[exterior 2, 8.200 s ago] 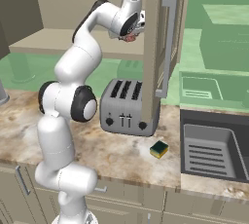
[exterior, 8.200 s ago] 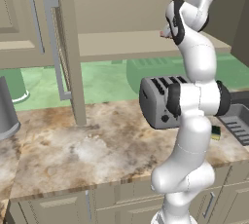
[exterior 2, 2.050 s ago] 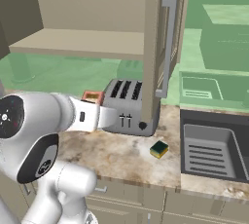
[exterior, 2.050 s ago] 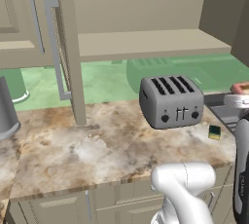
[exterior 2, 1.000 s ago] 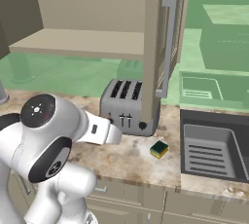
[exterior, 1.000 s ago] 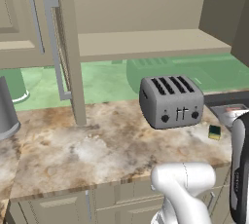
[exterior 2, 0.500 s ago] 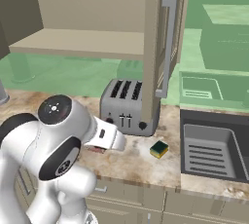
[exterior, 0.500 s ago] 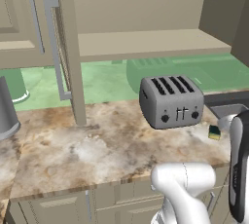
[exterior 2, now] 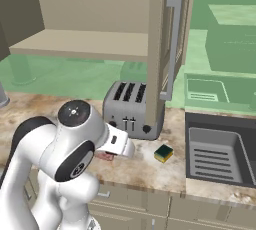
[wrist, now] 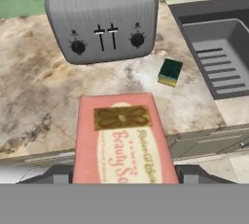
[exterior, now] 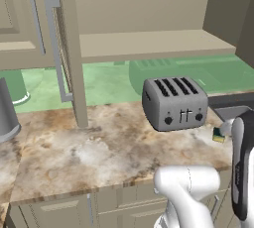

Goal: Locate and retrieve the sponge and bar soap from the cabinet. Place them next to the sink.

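Observation:
The bar soap (wrist: 124, 145), a pink block with a gold label, sits lengthwise between my gripper's (wrist: 124, 178) fingers, and the gripper is shut on it. It hangs above the counter's front edge, in front of the toaster. In the right base view the gripper (exterior 2: 108, 155) is low over the counter with a sliver of the soap (exterior 2: 104, 157) showing beneath the hand. The sponge (wrist: 170, 72), green on top and yellow below, lies on the counter (exterior 2: 150, 171) between toaster and sink (exterior 2: 220, 151); it also peeks past my arm as sponge (exterior: 218, 135). The cabinet (exterior: 149, 43) stands open, its shelf bare.
A silver four-slot toaster (exterior 2: 130, 106) stands on the marble counter left of the sponge. The open cabinet door (exterior 2: 161, 49) with its long grey handle hangs above the toaster's right end. A grey canister (exterior: 6, 115) stands at the far left of the counter.
My arm has come down from the cabinet shelf to the counter's front with the bar soap in the gripper; over the last second it sank a little further. The sponge has not moved.

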Tool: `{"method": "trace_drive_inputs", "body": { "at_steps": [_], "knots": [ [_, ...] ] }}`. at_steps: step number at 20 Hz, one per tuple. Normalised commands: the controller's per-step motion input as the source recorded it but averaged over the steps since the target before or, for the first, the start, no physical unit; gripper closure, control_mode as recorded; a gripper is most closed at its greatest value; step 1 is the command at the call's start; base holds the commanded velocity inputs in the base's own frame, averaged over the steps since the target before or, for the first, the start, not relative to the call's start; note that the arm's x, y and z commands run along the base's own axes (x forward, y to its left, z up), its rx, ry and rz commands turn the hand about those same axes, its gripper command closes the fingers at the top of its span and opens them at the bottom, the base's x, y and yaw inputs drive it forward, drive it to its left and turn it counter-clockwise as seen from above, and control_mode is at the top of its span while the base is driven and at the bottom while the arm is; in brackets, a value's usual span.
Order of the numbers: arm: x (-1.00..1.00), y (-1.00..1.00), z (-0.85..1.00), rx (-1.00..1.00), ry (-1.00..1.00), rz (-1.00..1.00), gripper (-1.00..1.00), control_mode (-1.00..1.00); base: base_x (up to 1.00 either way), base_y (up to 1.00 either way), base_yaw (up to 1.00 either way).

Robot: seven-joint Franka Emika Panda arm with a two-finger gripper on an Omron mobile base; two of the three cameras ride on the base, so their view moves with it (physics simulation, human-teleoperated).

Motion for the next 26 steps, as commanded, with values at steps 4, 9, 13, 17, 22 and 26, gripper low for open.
{"method": "trace_drive_inputs", "body": {
  "at_steps": [4,9,13,17,22,26],
  "knots": [
    [0.08,0.09,-0.46,-0.09,-0.01,-0.01,1.0,-1.0,0.0,0.0,0.0],
    [0.11,0.01,-0.36,-0.04,-0.07,0.0,1.0,-1.0,0.0,0.0,0.0],
    [0.2,-0.02,-0.28,0.0,-0.13,0.0,1.0,-1.0,0.0,0.0,0.0],
    [0.3,-0.17,-0.22,0.0,-0.16,0.0,1.0,-1.0,0.0,0.0,0.0],
    [0.38,-0.19,-0.22,-0.02,-0.08,0.01,1.0,-1.0,0.0,0.0,0.0],
    [0.32,-0.05,-0.26,-0.09,-0.01,0.0,1.0,-1.0,0.0,0.0,0.0]
  ]
}}
